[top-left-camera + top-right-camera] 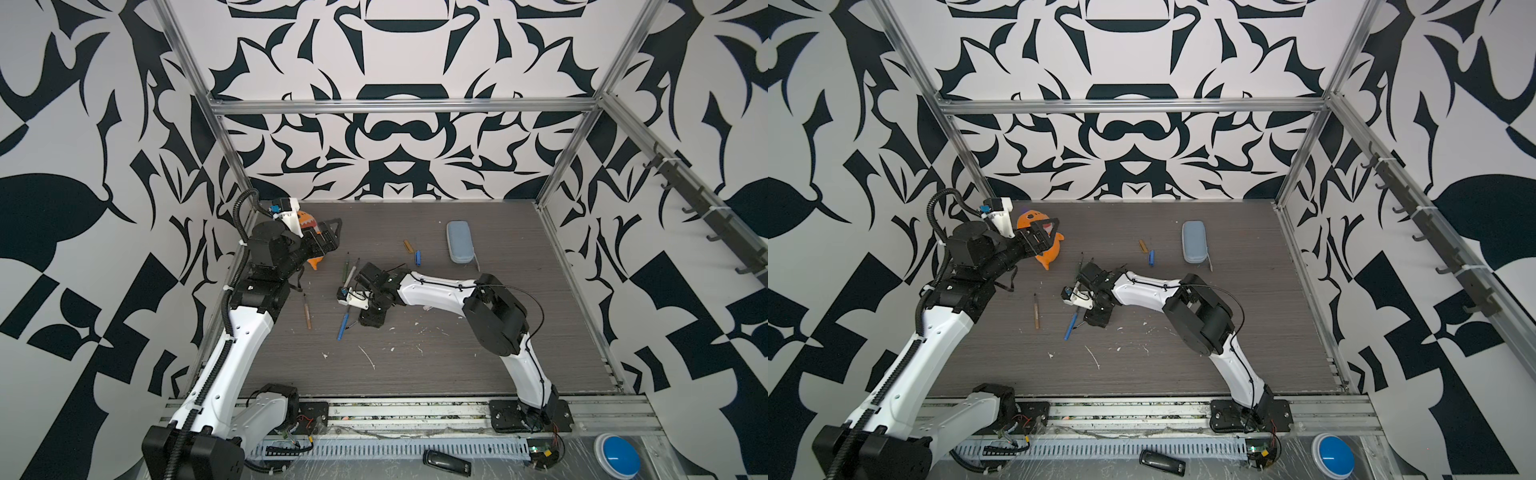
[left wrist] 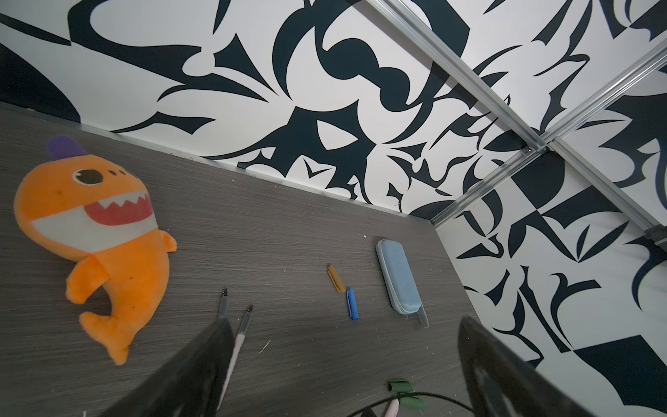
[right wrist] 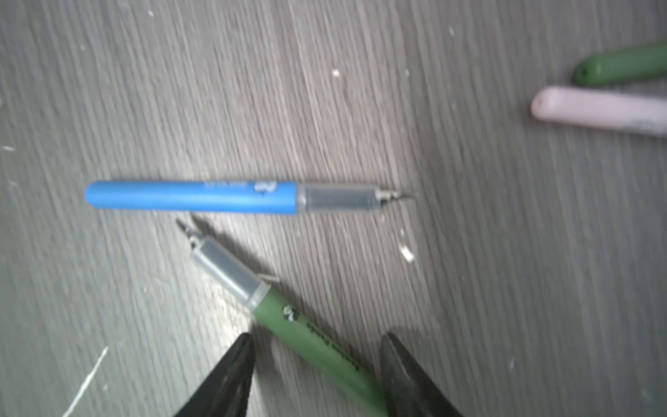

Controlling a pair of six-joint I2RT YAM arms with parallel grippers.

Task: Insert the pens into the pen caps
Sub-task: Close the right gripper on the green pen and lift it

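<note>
My right gripper [image 3: 317,335] is low over the table, jaws apart on either side of a green pen [image 3: 278,310] that lies flat. A blue pen [image 3: 195,195] lies just beyond it. An orange-brown pen [image 1: 307,313] lies further left. A white-pink pen [image 2: 234,353] and another pen [image 2: 223,307] lie behind the right wrist. Two green caps [image 2: 399,387] and a pale pink cap [image 3: 599,112] lie under the right arm. An orange-brown cap [image 1: 408,246] and a blue cap [image 1: 418,257] lie further back. My left gripper [image 1: 334,235] hangs open and empty at the back left.
An orange plush shark [image 1: 1050,249] lies below the left gripper. A pale blue zip case [image 1: 460,241] lies at the back right. White flecks [image 1: 368,357] dot the wooden table. A blue button [image 1: 616,455] sits beyond the front edge.
</note>
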